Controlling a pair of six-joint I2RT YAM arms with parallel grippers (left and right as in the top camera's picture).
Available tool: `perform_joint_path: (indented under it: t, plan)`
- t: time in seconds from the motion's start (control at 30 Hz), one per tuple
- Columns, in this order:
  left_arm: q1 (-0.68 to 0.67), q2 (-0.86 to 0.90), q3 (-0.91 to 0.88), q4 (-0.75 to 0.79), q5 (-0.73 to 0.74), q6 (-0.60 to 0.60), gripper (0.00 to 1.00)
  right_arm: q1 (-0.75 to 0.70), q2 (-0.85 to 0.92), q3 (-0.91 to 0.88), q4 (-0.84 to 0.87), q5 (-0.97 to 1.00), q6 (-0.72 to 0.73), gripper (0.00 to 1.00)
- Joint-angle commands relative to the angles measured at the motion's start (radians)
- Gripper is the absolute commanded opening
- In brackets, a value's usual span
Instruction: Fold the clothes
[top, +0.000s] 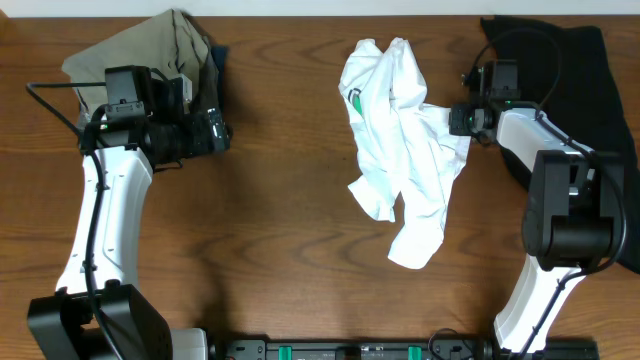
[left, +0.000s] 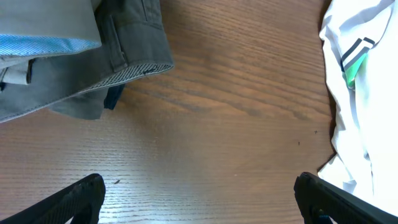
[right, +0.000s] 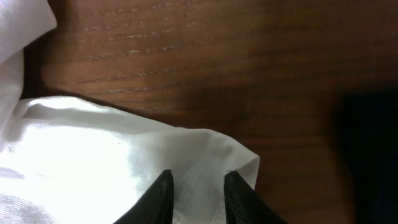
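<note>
- An olive-grey folded fabric garment (top: 150, 45) lies at ten o'clock on the brown wooden table (top: 280, 220). A black cloth garment (top: 590, 70) lies at two o'clock, partly under the right arm.
- The crumpled white cotton T-shirt (top: 400, 150) with a green print (top: 355, 98) lies bunched just right of centre.
- The left gripper (left: 199, 199) gapes wide and holds nothing.
- The right gripper (right: 198, 186) has its jaws narrowed over the shirt's three o'clock edge. I cannot tell whether they grip it.

Steady light comes from overhead, with no hard glare on the desk (top: 300, 250) and a soft shadow beside the left arm (top: 110, 200). Up close the white T-shirt (top: 400, 150) looks nearly washed out. The right wrist view turns dim and blurred toward its right edge.
</note>
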Motion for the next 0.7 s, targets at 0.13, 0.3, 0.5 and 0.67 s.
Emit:
perform_joint_path:
  t: [0.13,0.3,0.5,0.67]
  plan:
    - [0.005,0.01,0.013,-0.002,-0.008,0.007,0.98,0.006,0.012,-0.004,-0.009,-0.104,0.048,0.01]
    - [0.005,0.01,0.013,0.01,-0.008,0.006,0.98,0.005,-0.074,0.002,-0.029,-0.134,0.076,0.01]
    - [0.005,0.01,0.013,0.022,-0.008,0.006,0.98,0.006,-0.253,0.003,-0.085,-0.133,0.08,0.01]
    - [0.005,0.01,0.013,0.024,-0.008,0.006,0.98,0.033,-0.412,0.003,-0.148,-0.134,0.106,0.01]
